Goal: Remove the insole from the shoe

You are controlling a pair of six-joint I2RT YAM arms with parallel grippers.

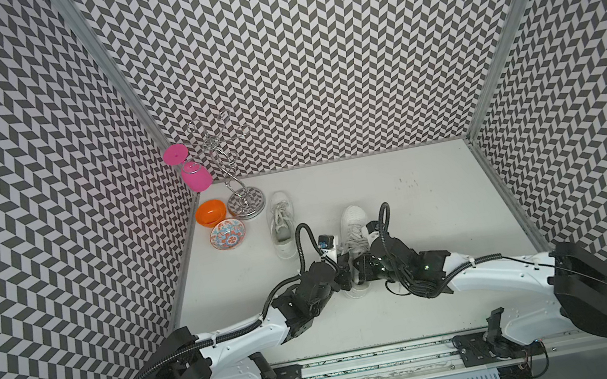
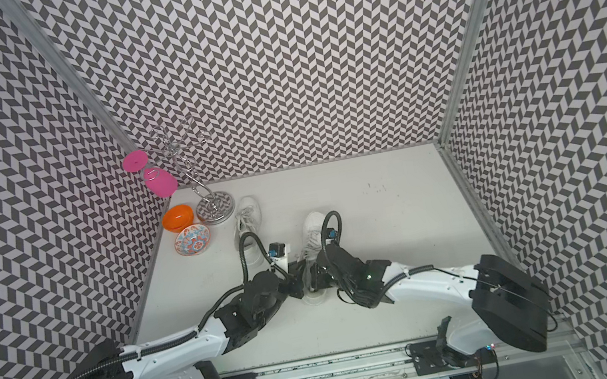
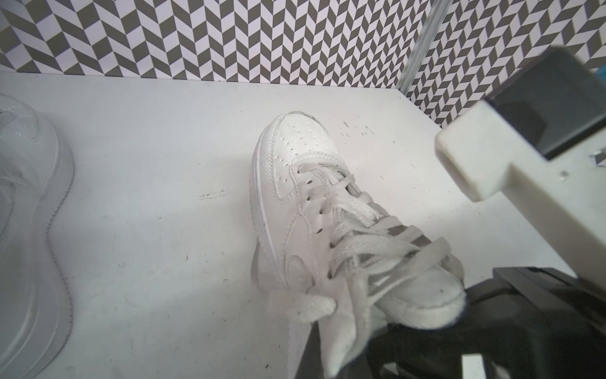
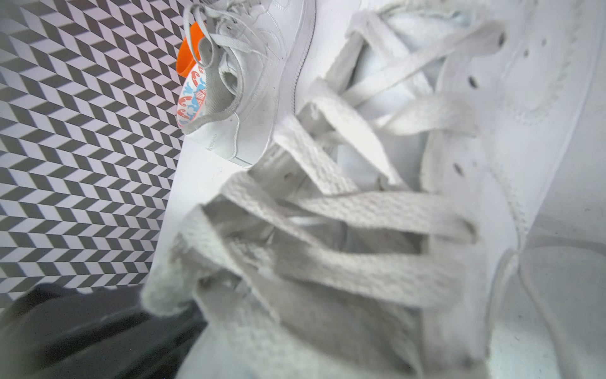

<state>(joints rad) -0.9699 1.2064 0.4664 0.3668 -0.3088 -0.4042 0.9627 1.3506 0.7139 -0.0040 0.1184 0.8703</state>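
While no insole is seen lying on the table [image 1: 442, 195], the task is judged to be at an early stage. Nearest the base, the left gripper [image 1: 344, 276] and the right gripper [image 1: 363, 268] are set close together over the heel opening of the shoe [image 1: 353, 219], both with jaws closed. Whether anything is pinched cannot be told, since both wrist views are crowded by the laces [image 4: 360, 210]. The insole is hidden and is taken to be inside the shoe. Gripping it, drawing it out and laying it down remain to be done. Farther back, a second shoe [image 1: 281, 224], an orange bowl [image 1: 210, 213], a patterned bowl [image 1: 228, 234] and a wire stand [image 1: 246, 205] are seen.
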